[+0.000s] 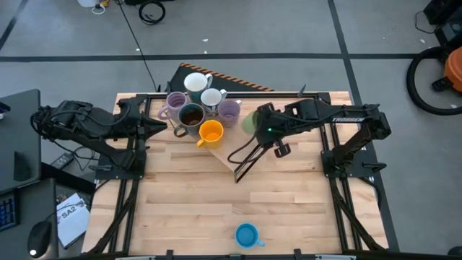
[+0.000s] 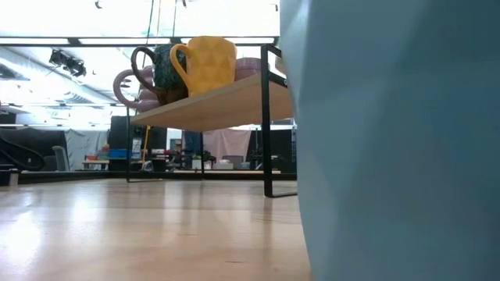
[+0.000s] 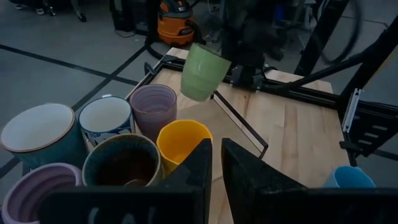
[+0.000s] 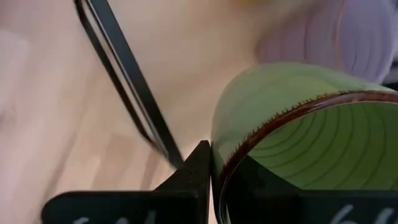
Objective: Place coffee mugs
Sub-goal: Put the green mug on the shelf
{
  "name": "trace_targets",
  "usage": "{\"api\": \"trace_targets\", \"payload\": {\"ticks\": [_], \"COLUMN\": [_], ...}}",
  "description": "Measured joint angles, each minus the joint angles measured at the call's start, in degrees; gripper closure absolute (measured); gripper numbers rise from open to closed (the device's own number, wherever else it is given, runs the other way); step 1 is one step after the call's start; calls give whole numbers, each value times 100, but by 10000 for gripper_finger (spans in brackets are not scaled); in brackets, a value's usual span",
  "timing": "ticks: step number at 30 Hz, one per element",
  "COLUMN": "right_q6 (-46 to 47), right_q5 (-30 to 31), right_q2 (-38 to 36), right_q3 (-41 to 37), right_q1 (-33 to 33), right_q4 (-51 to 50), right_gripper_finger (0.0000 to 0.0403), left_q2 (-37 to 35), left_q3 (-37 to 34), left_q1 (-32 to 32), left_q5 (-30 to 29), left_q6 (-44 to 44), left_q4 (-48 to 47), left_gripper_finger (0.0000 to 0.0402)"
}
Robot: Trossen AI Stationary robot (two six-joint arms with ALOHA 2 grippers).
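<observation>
Six mugs stand bunched on a raised wooden shelf point(image 1: 220, 155) at the table's far middle: two white point(image 1: 196, 82) point(image 1: 211, 97), two lilac point(image 1: 175, 102) point(image 1: 229, 110), a dark brown one point(image 1: 190, 115) and an orange one point(image 1: 211, 132). My right gripper point(image 1: 258, 124) is shut on the green mug point(image 1: 250, 121), held in the air just right of the bunch, beside a lilac mug point(image 4: 348, 37). My left gripper point(image 3: 216, 163) is shut and hovers just left of the bunch. The blue mug point(image 1: 247, 235) stands alone by the table's near edge and fills the right of the low view point(image 2: 391, 140). My right gripper holds the green mug by its wall at the brown-edged rim point(image 4: 219, 163). One finger point(image 4: 189, 171) is outside the wall and the other is inside the mug. The mug is lifted clear above the shelf and tilted point(image 3: 202, 71).
The shelf stands on black metal legs point(image 1: 244, 157) and its frame edge point(image 4: 124, 87) runs close by the held mug. Bare table lies between the shelf and the blue mug. A black-and-orange striped strip point(image 1: 231, 78) lies behind the shelf.
</observation>
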Motion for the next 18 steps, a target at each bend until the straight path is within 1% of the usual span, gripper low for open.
{"api": "trace_targets", "payload": {"ticks": [4, 5, 14, 18], "right_q6": [-307, -356, -382, -318], "right_q5": [-526, -557, -529, -472], "right_q2": [12, 52, 506, 548], "right_q3": [-15, -22, -44, -48], "right_q1": [23, 31, 34, 24], "right_q4": [318, 371, 258, 265], "right_gripper_finger": [371, 371, 371, 371], "left_q2": [0, 0, 0, 0], "left_q3": [0, 0, 0, 0], "left_q1": [1, 1, -1, -1], "left_q5": [2, 2, 5, 21], "left_q6": [1, 0, -2, -35], "left_q4": [0, 0, -22, -28], "left_gripper_finger": [361, 361, 361, 361]}}
